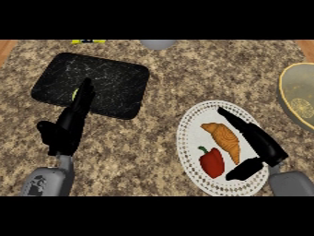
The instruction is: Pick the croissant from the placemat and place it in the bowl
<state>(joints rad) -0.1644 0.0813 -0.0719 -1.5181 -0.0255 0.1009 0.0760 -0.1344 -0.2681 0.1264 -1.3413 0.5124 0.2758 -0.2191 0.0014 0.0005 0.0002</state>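
Right hand (258,143) open, fingers straight beside golden-orange ridged croissant (224,138) on white placemat (190,138), red pepper (212,162) adjacent.

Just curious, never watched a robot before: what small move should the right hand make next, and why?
Probably close the right hand round the croissant: its straight fingers lie beside it on the white placemat, thumb below, not yet gripping. The bowl waits to the right.

Orange croissant (225,138) flat on white placemat (190,152); bowl (309,99) (yellow-rimmed) at right edge.
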